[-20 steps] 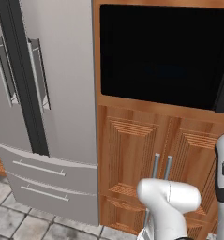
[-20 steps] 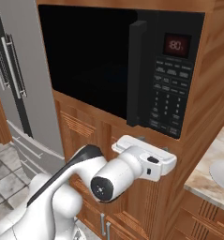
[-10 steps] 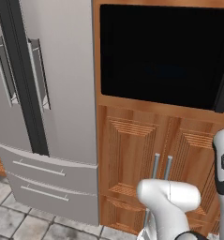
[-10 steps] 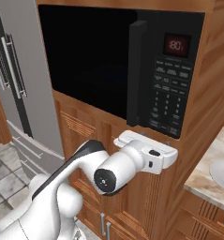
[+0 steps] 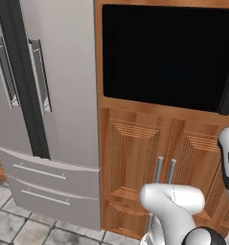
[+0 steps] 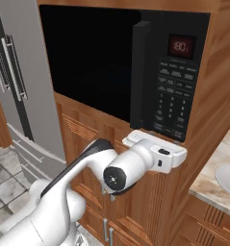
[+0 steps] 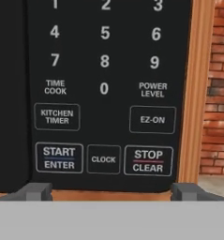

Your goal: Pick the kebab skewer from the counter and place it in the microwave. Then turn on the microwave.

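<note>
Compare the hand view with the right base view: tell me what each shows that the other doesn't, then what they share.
Hand view alone: readable key labels such as START ENTER and STOP CLEAR, plus a red brick wall. Right base view alone: the black microwave's dark glass door, thick black handle, red display and the grey double-door fridge. Both: the black button panel.

Arm rises from the base, bends at the elbow and reaches forward and up in the right base view. White hand [image 6: 157,154] held level, wrist joint facing the camera. Gripper [image 7: 111,191] in the hand view: two dark fingertips [image 7: 36,191] set wide apart at the frame's bottom corners, nothing between them. In the left base view, forearm upright at right edge.
</note>
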You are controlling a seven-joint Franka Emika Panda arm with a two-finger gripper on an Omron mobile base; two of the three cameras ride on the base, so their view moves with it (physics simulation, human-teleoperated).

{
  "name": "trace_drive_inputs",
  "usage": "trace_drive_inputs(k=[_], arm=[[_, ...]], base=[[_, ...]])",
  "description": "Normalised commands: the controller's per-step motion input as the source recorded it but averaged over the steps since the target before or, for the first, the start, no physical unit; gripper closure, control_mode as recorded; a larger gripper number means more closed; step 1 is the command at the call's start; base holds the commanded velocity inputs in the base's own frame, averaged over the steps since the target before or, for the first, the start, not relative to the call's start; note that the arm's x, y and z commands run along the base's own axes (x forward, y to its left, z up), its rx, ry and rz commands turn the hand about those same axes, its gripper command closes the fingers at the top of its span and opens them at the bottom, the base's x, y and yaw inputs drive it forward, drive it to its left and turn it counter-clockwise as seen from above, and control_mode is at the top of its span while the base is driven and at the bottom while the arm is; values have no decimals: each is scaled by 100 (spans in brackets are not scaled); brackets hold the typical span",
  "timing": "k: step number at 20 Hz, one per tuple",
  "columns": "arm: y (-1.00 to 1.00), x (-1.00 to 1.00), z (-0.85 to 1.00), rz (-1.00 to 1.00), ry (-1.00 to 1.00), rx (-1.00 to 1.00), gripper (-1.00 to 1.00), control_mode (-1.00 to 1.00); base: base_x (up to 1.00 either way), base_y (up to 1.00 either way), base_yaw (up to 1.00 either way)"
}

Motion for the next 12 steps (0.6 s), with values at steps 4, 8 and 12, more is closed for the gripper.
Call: trace_drive_inputs(k=[4, 8, 12], arm=[[-8, 0, 9, 0, 0, 0, -100, -100], [-3, 1, 8, 0, 0, 0, -100, -100], [0, 4, 4, -1, 1, 0, -100, -100]], base=[[0, 0, 0], [0, 0, 0], [0, 0, 0]])
